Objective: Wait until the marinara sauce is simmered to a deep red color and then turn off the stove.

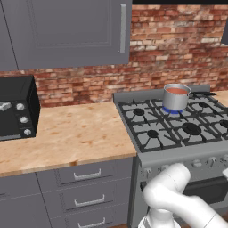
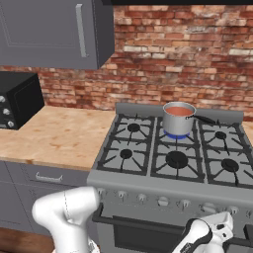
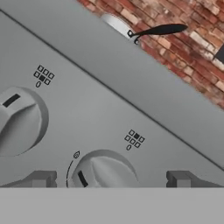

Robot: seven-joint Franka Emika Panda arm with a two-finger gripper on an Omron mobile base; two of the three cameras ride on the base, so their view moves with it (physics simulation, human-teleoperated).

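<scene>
The stove (image 1: pixel 178 129) stands at the right end of the wooden counter (image 1: pixel 62 133), against the brick wall (image 2: pixel 188 54). A steel saucepan (image 2: pixel 178 118) sits on the rear centre burner, near the stove's back edge, with blue flame (image 2: pixel 174 134) visible under its base. Its dark handle (image 2: pixel 203 119) points toward the stove's right rear corner. The marinara sauce (image 2: pixel 179 111) fills the pan as a smooth orange-red surface (not a deep red at this moment).

The arm is folded low in front of the stove's front edge. Its white elbow (image 1: pixel 171 187) bulges before the oven door (image 2: pixel 143 234), and the wrist (image 2: pixel 207 236) reaches toward the control panel below the right half of the front edge.

In the hand view the gripper (image 3: pixel 109 179) faces the grey control panel closely, the view rolled so that the panel runs diagonally. The two dark fingertips (image 3: pixel 41 178) stand spread apart, one on either side of a round knob (image 3: pixel 105 171), with clear gaps between each tip and the knob; nothing is pinched. A second knob (image 3: pixel 19 122) lies along the panel beside it. The pan's handle shows above the panel's upper edge.

A black countertop oven (image 1: pixel 15 109) occupies the counter's left rear corner.
</scene>
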